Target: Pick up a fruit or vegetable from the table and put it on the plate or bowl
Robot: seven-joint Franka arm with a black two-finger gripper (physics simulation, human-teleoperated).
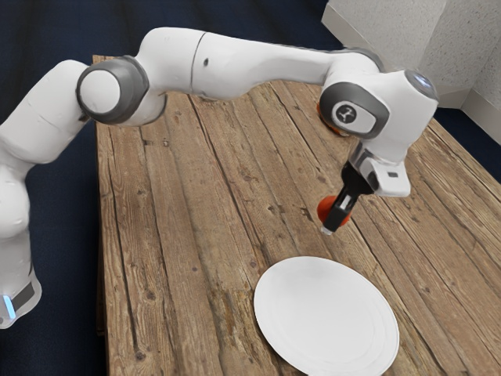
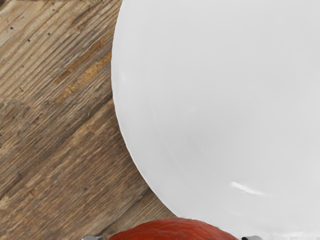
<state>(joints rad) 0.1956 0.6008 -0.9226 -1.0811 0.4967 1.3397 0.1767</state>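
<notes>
The white plate (image 1: 326, 321) lies at the near edge of the wooden table (image 1: 196, 219), bare. Just beyond its far rim, slightly to the right, the gripper (image 1: 335, 223) points down with its black fingers pinching a red-orange fruit (image 1: 326, 207) from two sides. The fruit sits low over the planks, near the plate but not above it; whether it is clear of the wood is hard to tell. In the wrist view the fruit (image 2: 172, 230) bulges just under the hand, with the plate (image 2: 215, 100) spread close ahead of it and the table (image 2: 50, 125) beside. The white arm (image 1: 235, 63) reaches in from the exterior view's left.
</notes>
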